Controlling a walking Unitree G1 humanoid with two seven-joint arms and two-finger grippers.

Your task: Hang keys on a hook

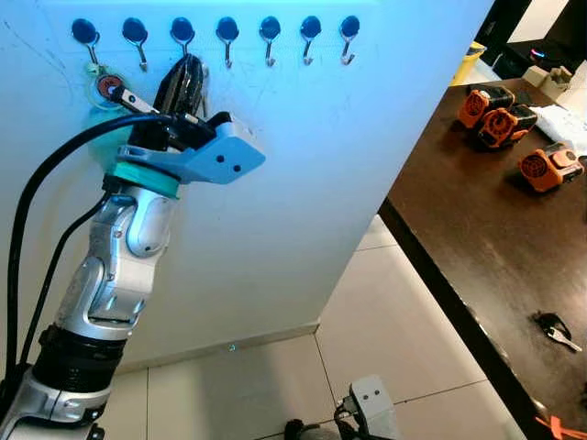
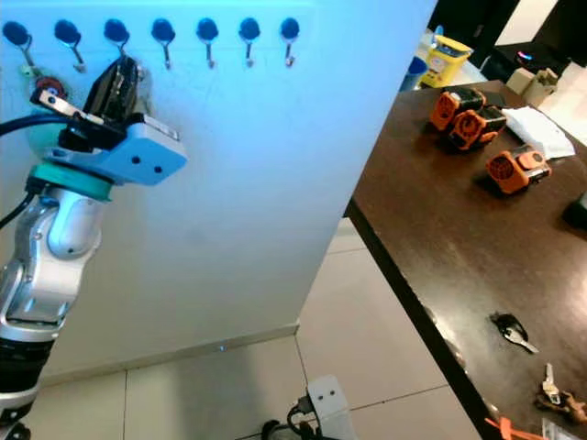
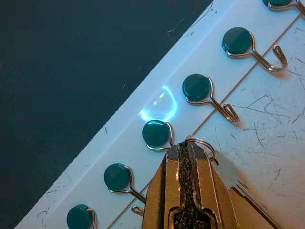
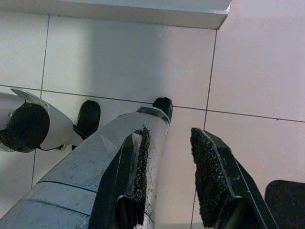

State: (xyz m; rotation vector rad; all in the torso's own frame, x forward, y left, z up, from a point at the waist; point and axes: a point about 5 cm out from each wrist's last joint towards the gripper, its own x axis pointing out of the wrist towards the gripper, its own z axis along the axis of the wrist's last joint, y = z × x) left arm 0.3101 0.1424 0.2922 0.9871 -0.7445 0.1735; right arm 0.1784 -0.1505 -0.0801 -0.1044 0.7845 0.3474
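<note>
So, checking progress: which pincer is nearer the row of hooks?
Left. The left pincer is up at the hooks on the wall; the right pincer hangs over the floor.

A home entryway: wall hooks (image 1: 227, 37), tiled floor (image 1: 385, 321), dark wooden table (image 1: 477, 229) with keys (image 1: 556, 330).

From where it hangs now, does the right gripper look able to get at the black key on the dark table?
Probably not yet. The right gripper hangs open, pointing at the floor tiles, while the black key lies up on the table to the robot's right. The arm would have to lift first.
</note>
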